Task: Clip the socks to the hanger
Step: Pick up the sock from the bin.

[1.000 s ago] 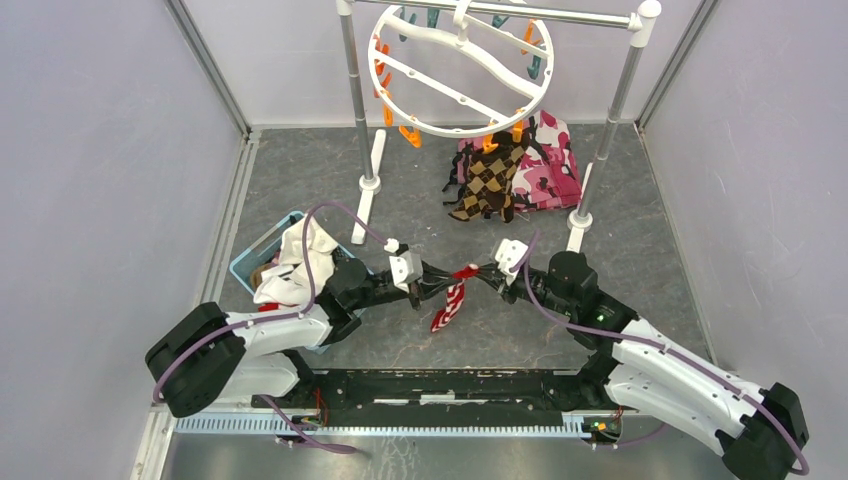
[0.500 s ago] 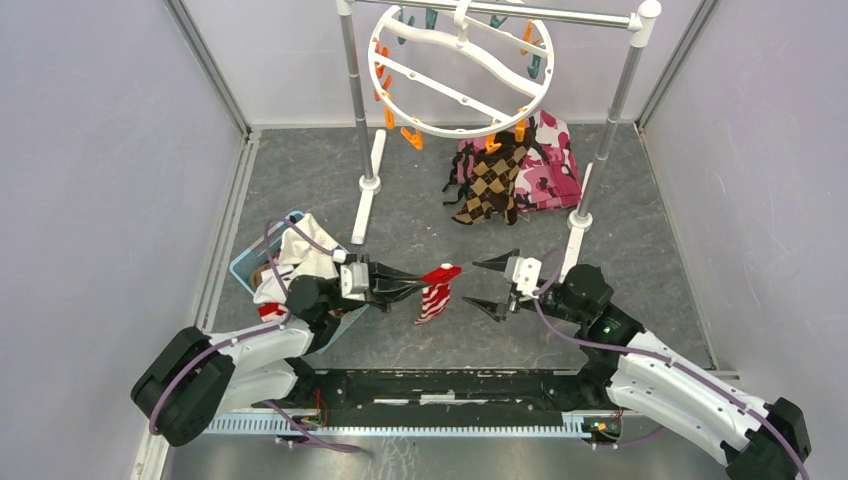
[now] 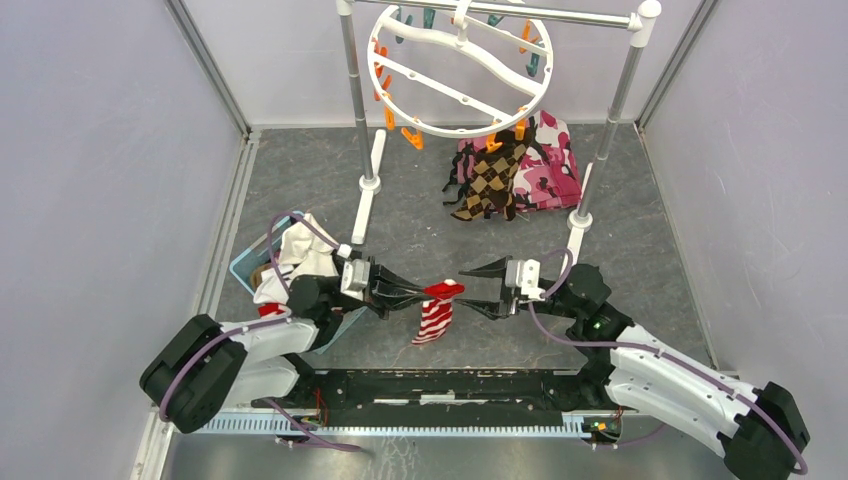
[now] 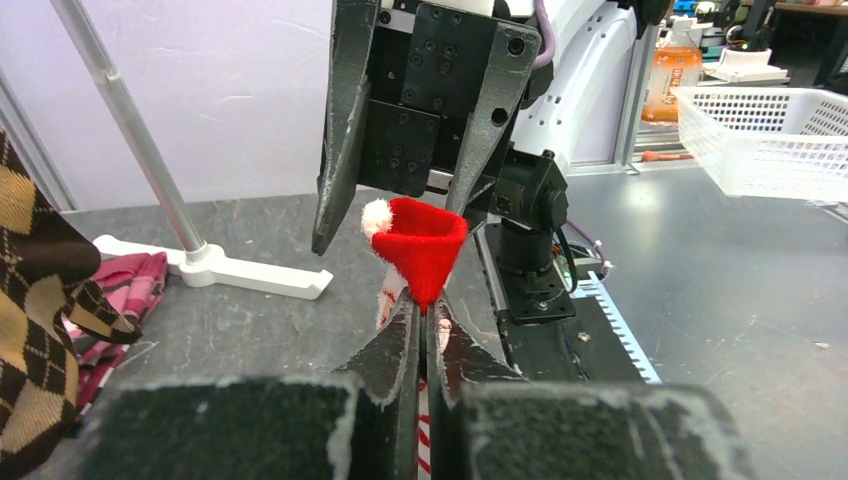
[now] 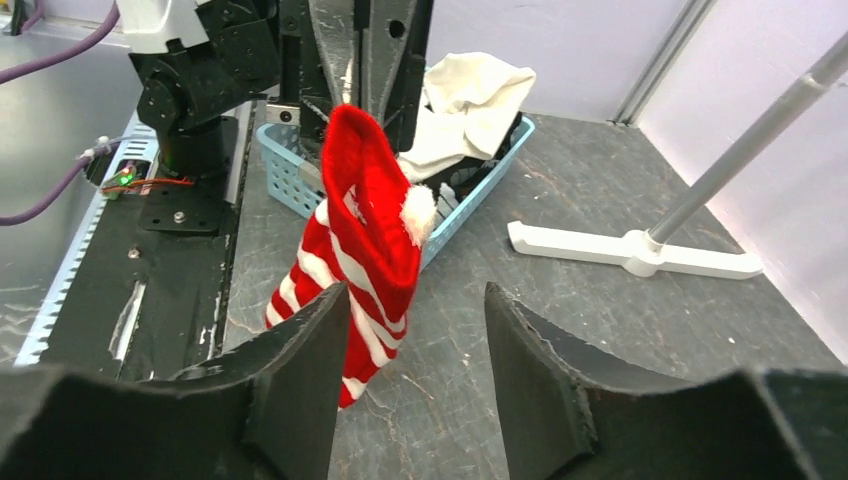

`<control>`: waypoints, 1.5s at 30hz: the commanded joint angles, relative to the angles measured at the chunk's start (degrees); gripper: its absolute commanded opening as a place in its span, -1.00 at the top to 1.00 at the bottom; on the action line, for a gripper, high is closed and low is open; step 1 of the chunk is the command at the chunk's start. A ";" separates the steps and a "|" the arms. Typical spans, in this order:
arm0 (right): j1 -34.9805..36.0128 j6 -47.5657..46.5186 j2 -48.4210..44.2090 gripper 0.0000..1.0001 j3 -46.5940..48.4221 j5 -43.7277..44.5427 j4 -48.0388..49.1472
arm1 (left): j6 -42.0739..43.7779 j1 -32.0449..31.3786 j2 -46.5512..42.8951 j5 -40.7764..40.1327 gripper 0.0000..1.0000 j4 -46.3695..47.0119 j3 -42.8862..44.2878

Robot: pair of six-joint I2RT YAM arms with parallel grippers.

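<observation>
A red-and-white striped sock (image 3: 436,312) hangs from its red cuff (image 4: 420,245), and my left gripper (image 3: 420,293) is shut on that cuff (image 4: 425,305). My right gripper (image 3: 467,290) stands open just to the right of the sock, facing it; in the right wrist view its fingers (image 5: 415,295) are spread, with the sock (image 5: 365,230) partly behind the left finger and partly showing in the gap between them. The round white hanger (image 3: 450,132) hangs from the rail at the back. A brown-and-black argyle sock (image 3: 490,180) dangles below its front rim.
A blue basket (image 3: 248,263) with a white cloth (image 3: 300,255) sits behind my left arm. A pink camouflage cloth (image 3: 552,168) lies at the back right. The rail's two poles (image 3: 352,100) (image 3: 615,110) stand on white feet (image 3: 365,205) on the grey floor.
My right gripper let go of the sock, opened and drew back, then edged toward it again. The sock now hangs from my left gripper alone, a little further left.
</observation>
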 commanded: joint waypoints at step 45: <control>1.25 4.14 0.35 1.00 1.41 11.18 -0.14 | -8.98 4.62 2.25 -14.77 0.50 -7.53 7.24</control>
